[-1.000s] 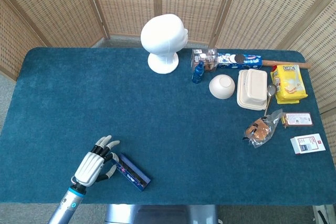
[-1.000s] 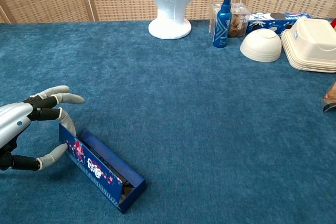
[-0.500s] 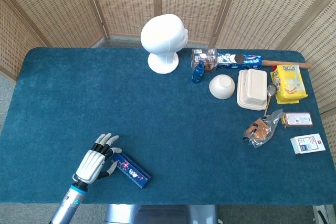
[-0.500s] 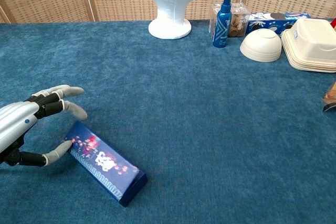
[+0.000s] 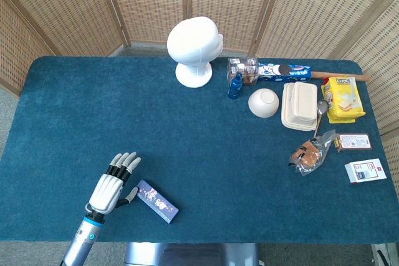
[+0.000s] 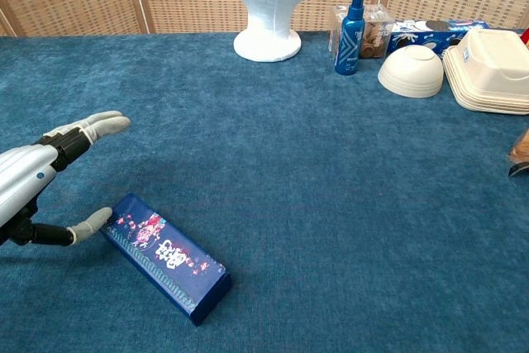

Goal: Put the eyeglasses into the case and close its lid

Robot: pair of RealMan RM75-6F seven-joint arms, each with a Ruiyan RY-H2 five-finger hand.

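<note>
Near the front left edge of the table (image 5: 62, 123) I see the case (image 6: 165, 257), a long dark-blue box with a floral print, lying closed and at a slant. My left hand (image 5: 113, 185) sits just beside its left end, fingers spread and holding nothing; the thumb tip (image 6: 92, 221) reaches the case's corner, though I cannot tell if it touches. My right hand appears in neither view. Far back stands a white mannequin head (image 5: 194, 48), with a blue bottle (image 6: 351, 21) and white bowl (image 6: 412, 71) to its right.
</note>
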